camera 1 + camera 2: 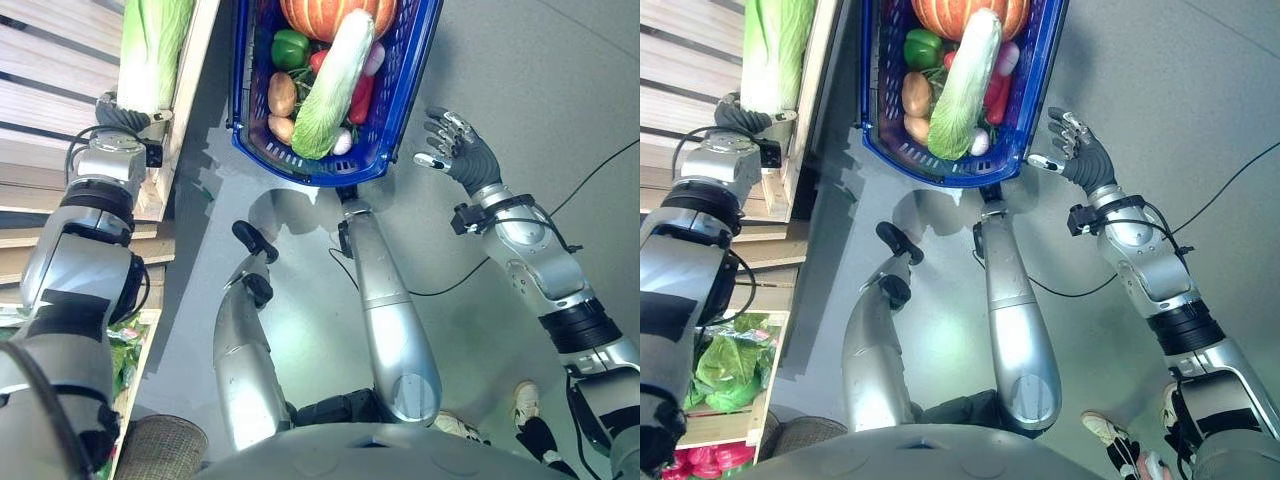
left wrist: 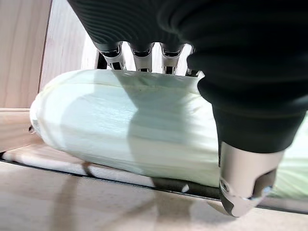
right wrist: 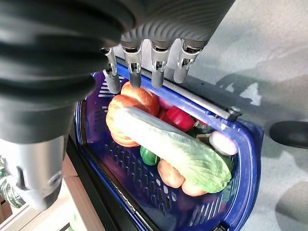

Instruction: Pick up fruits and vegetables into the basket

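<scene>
Left hand [image 2: 240,72] is laid over a pale napa cabbage [image 2: 125,130] on the wooden shelf [image 1: 190,90]; fingers [image 2: 111,54] reach over its far side, thumb on the near side, with the hand still open around it. Cabbage lies lengthwise on the shelf, just left of the blue basket [image 1: 400,110].

Basket contents: a second napa cabbage [image 1: 335,85] lying diagonally on top, orange pumpkin [image 1: 320,15] at the far end, green pepper [image 1: 290,47], red pepper [image 1: 362,97], potatoes [image 1: 282,95].

Right hand [image 1: 455,145] hangs just right of the basket's near corner, not touching it, fingers spread and empty.
</scene>
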Robot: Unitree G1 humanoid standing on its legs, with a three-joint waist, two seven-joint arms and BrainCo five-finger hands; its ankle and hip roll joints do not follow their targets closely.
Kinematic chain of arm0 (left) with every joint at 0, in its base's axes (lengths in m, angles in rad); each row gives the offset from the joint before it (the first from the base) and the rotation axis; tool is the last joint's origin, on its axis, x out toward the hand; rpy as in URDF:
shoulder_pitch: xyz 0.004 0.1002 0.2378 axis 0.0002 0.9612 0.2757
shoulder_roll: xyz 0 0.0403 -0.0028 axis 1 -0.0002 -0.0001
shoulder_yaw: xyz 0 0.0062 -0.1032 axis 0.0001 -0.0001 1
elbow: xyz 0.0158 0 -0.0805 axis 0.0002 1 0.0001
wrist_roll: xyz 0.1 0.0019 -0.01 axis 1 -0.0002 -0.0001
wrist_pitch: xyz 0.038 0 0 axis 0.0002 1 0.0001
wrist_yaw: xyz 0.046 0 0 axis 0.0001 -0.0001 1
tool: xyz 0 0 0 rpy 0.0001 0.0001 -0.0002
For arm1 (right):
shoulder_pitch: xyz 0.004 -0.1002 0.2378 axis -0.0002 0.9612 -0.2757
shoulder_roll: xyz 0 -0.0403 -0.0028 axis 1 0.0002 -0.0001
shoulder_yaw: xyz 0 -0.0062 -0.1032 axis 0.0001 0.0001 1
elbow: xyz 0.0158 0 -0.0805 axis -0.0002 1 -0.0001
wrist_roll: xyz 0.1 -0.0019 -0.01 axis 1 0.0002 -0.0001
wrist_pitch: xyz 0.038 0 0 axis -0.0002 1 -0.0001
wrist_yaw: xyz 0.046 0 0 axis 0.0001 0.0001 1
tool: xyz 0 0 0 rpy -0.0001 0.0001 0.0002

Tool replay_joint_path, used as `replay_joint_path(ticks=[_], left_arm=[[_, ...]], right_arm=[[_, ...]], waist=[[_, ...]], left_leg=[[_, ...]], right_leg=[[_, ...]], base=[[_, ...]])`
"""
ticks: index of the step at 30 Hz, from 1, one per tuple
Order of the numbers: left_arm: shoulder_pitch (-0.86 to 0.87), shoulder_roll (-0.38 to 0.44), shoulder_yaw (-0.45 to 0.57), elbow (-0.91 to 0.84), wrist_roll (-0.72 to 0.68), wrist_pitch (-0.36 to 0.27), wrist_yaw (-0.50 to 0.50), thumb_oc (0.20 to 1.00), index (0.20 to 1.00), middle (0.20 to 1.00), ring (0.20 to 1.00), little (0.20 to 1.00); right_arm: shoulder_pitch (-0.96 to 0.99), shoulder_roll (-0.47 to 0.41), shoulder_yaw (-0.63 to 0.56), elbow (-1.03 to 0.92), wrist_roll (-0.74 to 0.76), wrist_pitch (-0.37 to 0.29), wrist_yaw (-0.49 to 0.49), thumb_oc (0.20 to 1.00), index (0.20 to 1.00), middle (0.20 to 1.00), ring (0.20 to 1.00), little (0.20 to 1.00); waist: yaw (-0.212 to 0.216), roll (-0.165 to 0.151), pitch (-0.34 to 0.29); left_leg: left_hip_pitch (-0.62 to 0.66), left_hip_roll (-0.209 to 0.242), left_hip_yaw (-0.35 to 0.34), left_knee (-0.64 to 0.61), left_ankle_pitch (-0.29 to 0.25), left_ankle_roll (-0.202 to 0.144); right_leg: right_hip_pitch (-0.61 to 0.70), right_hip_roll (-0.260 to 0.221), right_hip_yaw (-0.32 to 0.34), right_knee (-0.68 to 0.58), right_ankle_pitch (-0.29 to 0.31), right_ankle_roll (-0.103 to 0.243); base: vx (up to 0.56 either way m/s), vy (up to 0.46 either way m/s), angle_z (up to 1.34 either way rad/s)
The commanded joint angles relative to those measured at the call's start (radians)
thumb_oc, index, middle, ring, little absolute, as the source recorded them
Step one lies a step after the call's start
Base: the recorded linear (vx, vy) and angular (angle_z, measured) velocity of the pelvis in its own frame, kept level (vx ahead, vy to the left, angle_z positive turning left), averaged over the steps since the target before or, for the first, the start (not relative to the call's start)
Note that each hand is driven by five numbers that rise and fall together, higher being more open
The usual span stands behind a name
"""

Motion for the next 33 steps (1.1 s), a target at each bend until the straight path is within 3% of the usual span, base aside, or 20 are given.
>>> replay_joint_path(ticks=[1, 9, 17, 28, 29, 30, 31, 32, 33], left_arm=[[0.053, -0.111, -0.03, 0.05, -0.039, 0.02, -0.204, 1.0, 1.0, 1.0, 1.0, 1.0], [0.057, -0.136, -0.038, 0.069, -0.033, 0.06, -0.301, 1.0, 1.0, 1.0, 1.0, 1.0], [0.096, -0.179, -0.063, 0.05, 0.025, 0.099, -0.459, 1.0, 1.0, 1.0, 1.0, 1.0], [0.108, -0.227, -0.082, 0.036, -0.013, 0.092, -0.514, 1.0, 1.0, 1.0, 1.0, 1.0], [0.114, -0.23, -0.083, 0.028, -0.029, 0.087, -0.512, 0.837, 0.837, 0.837, 0.837, 0.837], [0.119, -0.235, -0.081, 0.015, -0.048, 0.087, -0.501, 0.52, 0.52, 0.52, 0.52, 0.52], [0.124, -0.237, -0.075, 0.006, -0.072, 0.083, -0.486, 0.275, 0.275, 0.275, 0.275, 0.275], [0.129, -0.241, -0.066, -0.004, -0.096, 0.071, -0.457, 0.2, 0.2, 0.2, 0.2, 0.2], [0.131, -0.242, -0.06, -0.011, -0.109, 0.063, -0.435, 0.2, 0.2, 0.2, 0.2, 0.2]], right_arm=[[0.006, 0.033, -0.015, 0.002, 0.02, -0.039, 0.003, 1.0, 1.0, 1.0, 1.0, 1.0], [0.006, 0.029, -0.03, -0.014, 0.02, -0.029, 0.011, 1.0, 1.0, 1.0, 1.0, 1.0], [0.022, 0.032, -0.038, -0.041, 0.004, -0.025, 0.018, 1.0, 1.0, 1.0, 1.0, 1.0], [0.031, 0.045, -0.038, -0.064, 0.012, -0.012, 0.005, 1.0, 1.0, 1.0, 1.0, 1.0], [0.033, 0.043, -0.04, -0.067, 0.014, -0.011, 0.005, 1.0, 1.0, 1.0, 1.0, 1.0], [0.036, 0.046, -0.04, -0.069, 0.01, -0.01, 0.005, 1.0, 1.0, 1.0, 1.0, 1.0], [0.04, 0.046, -0.042, -0.071, 0.008, -0.009, 0.006, 1.0, 1.0, 1.0, 1.0, 1.0], [0.043, 0.049, -0.043, -0.073, 0.007, -0.01, 0.008, 1.0, 1.0, 1.0, 1.0, 1.0], [0.046, 0.051, -0.043, -0.075, 0.006, -0.011, 0.007, 1.0, 1.0, 1.0, 1.0, 1.0]], waist=[[-0.036, -0.053, -0.044], [-0.046, -0.049, -0.044], [-0.056, -0.043, -0.044], [-0.064, -0.056, -0.044], [-0.064, -0.055, -0.044], [-0.064, -0.055, -0.044], [-0.064, -0.055, -0.044], [-0.064, -0.056, -0.044], [-0.063, -0.057, -0.044]], left_leg=[[-0.072, -0.007, 0.028, 0.122, -0.093, 0.012], [-0.059, -0.011, 0.034, 0.105, -0.088, 0.007], [-0.031, -0.018, 0.046, 0.077, -0.078, 0.003], [-0.013, -0.016, 0.052, 0.07, -0.08, 0.007], [-0.013, -0.017, 0.052, 0.072, -0.081, 0.008], [-0.01, -0.018, 0.052, 0.071, -0.082, 0.009], [-0.005, -0.019, 0.052, 0.069, -0.083, 0.009], [-0.002, -0.018, 0.052, 0.067, -0.082, 0.01], [0.0, -0.018, 0.053, 0.067, -0.082, 0.011]], right_leg=[[0.01, 0.014, 0.015, -0.039, -0.014, 0.066], [0.014, 0.015, 0.018, -0.049, -0.01, 0.065], [0.029, 0.017, 0.023, -0.064, -0.004, 0.063], [0.046, 0.024, 0.021, -0.073, -0.001, 0.062], [0.046, 0.025, 0.022, -0.072, -0.002, 0.061], [0.049, 0.025, 0.022, -0.072, -0.003, 0.061], [0.053, 0.025, 0.021, -0.073, -0.004, 0.061], [0.056, 0.026, 0.022, -0.073, -0.004, 0.06], [0.058, 0.026, 0.022, -0.072, -0.006, 0.06]], base=[[0.0, 0.0, 0.0], [0.0, 0.002, 0.0], [0.0, 0.002, 0.0], [0.0, -0.004, 0.0], [0.0, 0.0, 0.0], [0.0, 0.0, 0.0], [0.0, 0.0, 0.0], [0.0, 0.0, 0.0], [0.0, 0.0, 0.0]])
